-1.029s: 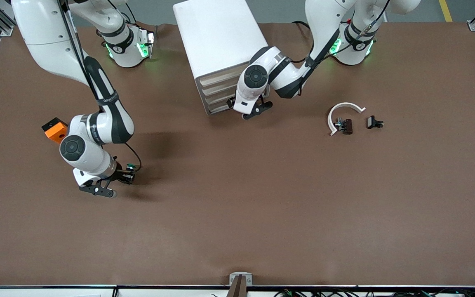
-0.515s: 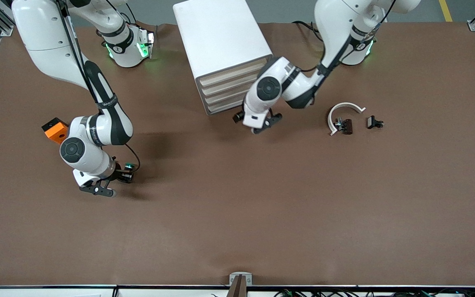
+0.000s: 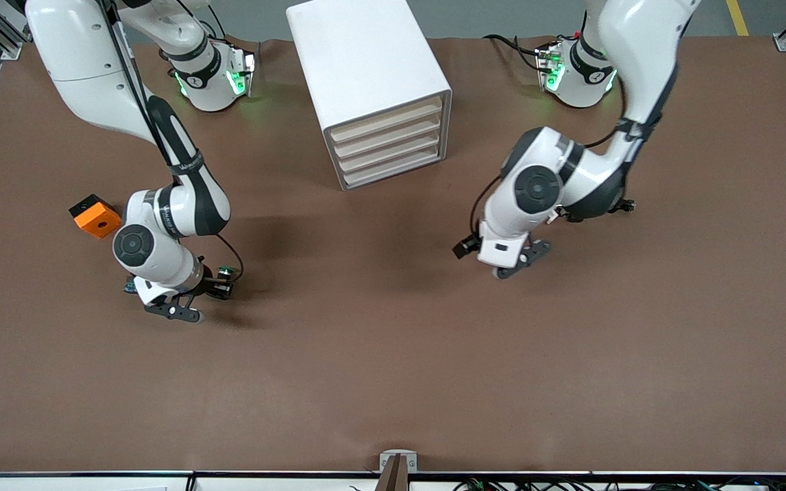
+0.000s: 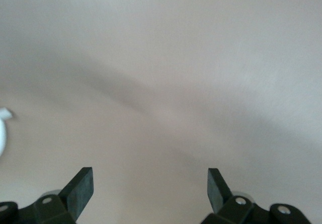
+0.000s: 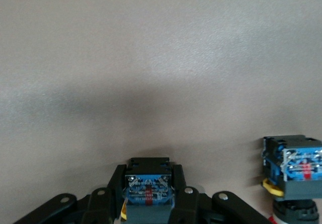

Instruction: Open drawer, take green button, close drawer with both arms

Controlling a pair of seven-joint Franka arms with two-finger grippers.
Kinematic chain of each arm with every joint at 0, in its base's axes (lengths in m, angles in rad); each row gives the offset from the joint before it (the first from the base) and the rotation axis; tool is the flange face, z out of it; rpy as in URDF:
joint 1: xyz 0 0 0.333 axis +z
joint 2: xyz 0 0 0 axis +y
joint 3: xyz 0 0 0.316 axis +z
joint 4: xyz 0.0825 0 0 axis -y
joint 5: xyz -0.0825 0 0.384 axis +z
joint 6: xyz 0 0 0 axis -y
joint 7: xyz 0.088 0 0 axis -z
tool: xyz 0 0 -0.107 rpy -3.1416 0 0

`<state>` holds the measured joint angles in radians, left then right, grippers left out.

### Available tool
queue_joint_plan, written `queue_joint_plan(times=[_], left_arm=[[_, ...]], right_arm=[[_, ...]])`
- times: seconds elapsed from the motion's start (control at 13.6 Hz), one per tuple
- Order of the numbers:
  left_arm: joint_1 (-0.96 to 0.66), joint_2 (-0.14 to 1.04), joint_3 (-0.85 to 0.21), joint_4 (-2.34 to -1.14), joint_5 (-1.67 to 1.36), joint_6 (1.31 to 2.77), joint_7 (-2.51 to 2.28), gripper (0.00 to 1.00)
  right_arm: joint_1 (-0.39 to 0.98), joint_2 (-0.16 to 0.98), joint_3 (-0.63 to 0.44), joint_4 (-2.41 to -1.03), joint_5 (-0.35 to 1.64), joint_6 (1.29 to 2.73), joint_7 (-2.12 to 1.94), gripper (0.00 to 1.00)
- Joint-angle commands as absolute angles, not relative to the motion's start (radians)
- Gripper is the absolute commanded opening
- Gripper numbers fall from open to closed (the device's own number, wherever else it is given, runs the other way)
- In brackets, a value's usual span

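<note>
The table (image 3: 393,382) is covered with a matt brown sheet, faintly wrinkled like leatherette or felt. The cabinet (image 3: 359,54) looks like smooth white plastic with a slight sheen; each drawer (image 3: 386,129) front is matt cream. The arms (image 3: 536,191) wear glossy white plastic shells with black rubbery bands. The orange block (image 3: 96,217) seems matt plastic. The button (image 5: 148,189) has a black plastic body and blue base.

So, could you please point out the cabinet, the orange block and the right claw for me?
cabinet (image 3: 366,61): front view, on its white top.
orange block (image 3: 95,217): front view, on its top face.
right claw (image 3: 219,289): front view, between the fingertips.
</note>
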<state>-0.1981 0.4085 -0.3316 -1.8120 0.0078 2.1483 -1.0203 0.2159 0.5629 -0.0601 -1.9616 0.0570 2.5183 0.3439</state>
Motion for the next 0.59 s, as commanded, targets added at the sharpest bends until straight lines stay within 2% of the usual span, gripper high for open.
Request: queue_joint_plan(times=[0.0,0.07,0.15,0.37,0.51], left_arm=[[-0.106,0.301,-0.339,-1.801,0.023,2.077,-0.893,1.0],[-0.085,0.272,-0.336,-1.798,0.023,2.059,-0.858,1.0],[-0.056,0.246,-0.334,-1.795,0.025,2.045,-0.835,1.0],[0.055,0.164,-0.336,-1.775,0.025,1.973,-0.65,1.0],[0.104,0.14,-0.336,-1.715,0.025,1.851,-0.551,1.0]], right_arm=[[0.213,0.552,-0.052,-1.994,0.063,2.52,0.356,0.0],[0.209,0.552,-0.052,-1.988,0.061,2.502,0.348,0.22],[0.206,0.552,-0.052,-1.982,0.061,2.485,0.347,0.99],[0.203,0.528,-0.054,-1.942,0.061,2.418,0.347,1.0],[0.193,0.491,-0.055,-1.846,0.06,2.213,0.342,1.0]])
